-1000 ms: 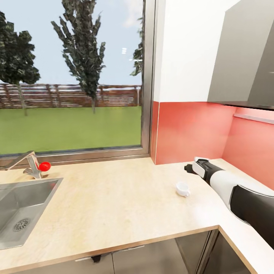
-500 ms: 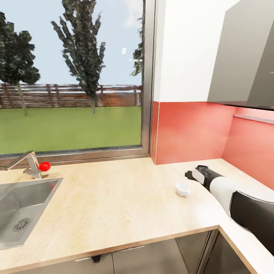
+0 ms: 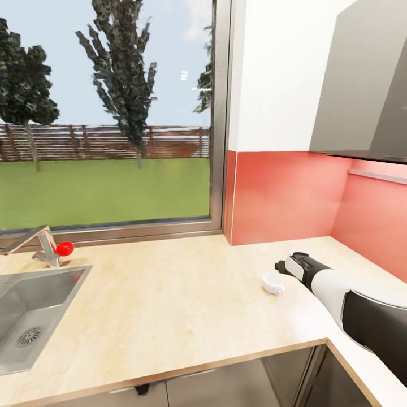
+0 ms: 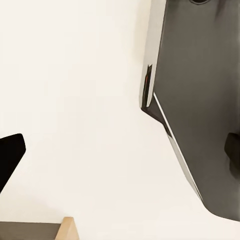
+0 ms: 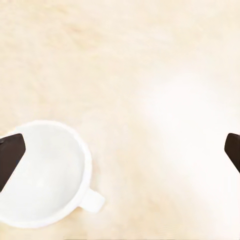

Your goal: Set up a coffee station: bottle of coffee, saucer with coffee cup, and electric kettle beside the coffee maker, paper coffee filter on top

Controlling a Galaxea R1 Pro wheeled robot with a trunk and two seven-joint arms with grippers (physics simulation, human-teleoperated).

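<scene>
The cup [image 3: 272, 282] stands upright on the counter [image 3: 169, 305], near the corner under the red wall [image 3: 282, 195]. In the head view the right gripper [image 3: 281, 265] hangs just beside it, at about 1 o'clock from the cup, with the white and black right arm [image 3: 350, 299] reaching in from 4 o'clock.

In the right wrist view the camera looks straight down. The cup [image 5: 42, 172] is off to one side between the fingers, close to one dark fingertip [image 5: 11, 155] and far from the other [image 5: 233, 150]. Its small handle [image 5: 92, 200] points away from that near finger, toward the open space. The fingers are wide apart and hold nothing.

I think the grasp turns on this offset: the cup is not centred, so the gripper should shift sideways toward the cup before it goes down and closes, or the near finger may land on the rim and tip it. The right arm is clearly the nearer one.

The left wrist view shows a pale floor and my own dark grey base [image 4: 200, 100]; two dark fingertips [image 4: 10, 155] at the edges stand apart, with nothing between them.

The counter is pale beige, smooth and flat. A steel sink [image 3: 34, 316] with a faucet [image 3: 39, 243] lies at 9 o'clock, under a large window [image 3: 107, 113]. No saucer or coffee maker is in sight here.
</scene>
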